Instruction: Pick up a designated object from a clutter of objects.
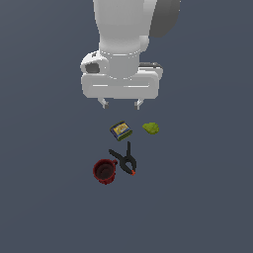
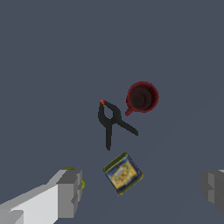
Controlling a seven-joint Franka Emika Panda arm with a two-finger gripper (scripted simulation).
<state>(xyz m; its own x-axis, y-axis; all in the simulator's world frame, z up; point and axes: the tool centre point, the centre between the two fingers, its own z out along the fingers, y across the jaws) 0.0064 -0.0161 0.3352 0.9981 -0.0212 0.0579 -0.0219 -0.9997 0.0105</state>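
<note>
The yellow-green lump (image 1: 151, 128) lies on the dark floor at the exterior view's right of the clutter. In the wrist view only a sliver of the lump (image 2: 82, 183) shows behind one fingertip (image 2: 70, 192). My gripper (image 1: 121, 104) hangs open and empty well above the items, its fingertips wide apart; in the wrist view it (image 2: 142, 190) frames the dark box. The dark box with a yellow label (image 1: 120, 130) (image 2: 123, 173) lies beside the lump. The black spring clamp (image 1: 125, 159) (image 2: 112, 121) and the dark red mug (image 1: 105, 171) (image 2: 141, 97) lie nearer the camera.
The white arm and hand body (image 1: 123, 74) fill the upper middle of the exterior view. The flat dark grey floor (image 1: 207, 197) stretches around the four items.
</note>
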